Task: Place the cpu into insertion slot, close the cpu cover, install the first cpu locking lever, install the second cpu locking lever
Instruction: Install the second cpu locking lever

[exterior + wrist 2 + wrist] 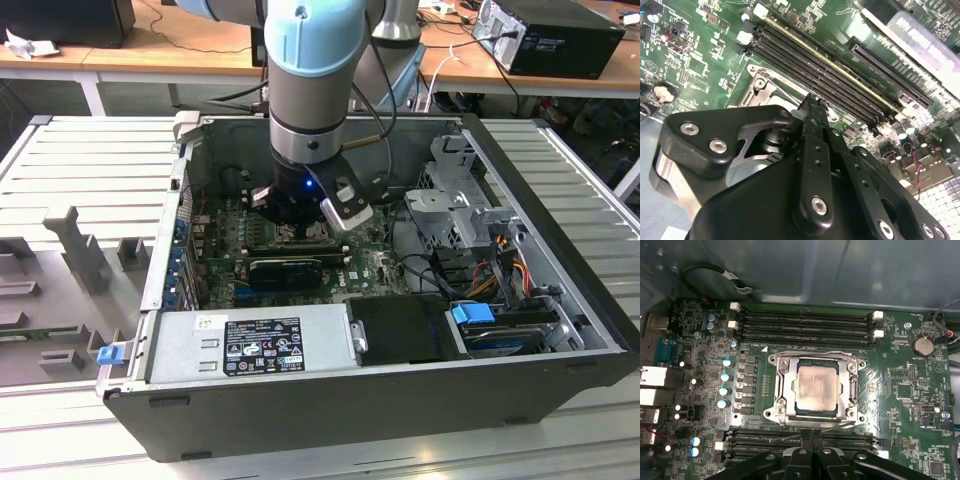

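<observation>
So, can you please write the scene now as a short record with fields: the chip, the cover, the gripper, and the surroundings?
chip: square silver-tan cpu lying in the insertion slot
cover: thin silvery metal cpu cover lying closed around the chip
gripper: black gripper at the socket's edge, near a thin metal lever
board: green motherboard with long black memory slots
housing: open dark computer case

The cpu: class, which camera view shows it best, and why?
The first wrist view: the cpu lies face-on inside its silvery cover. In the second wrist view the gripper hides it; in the exterior view the arm does.
</observation>
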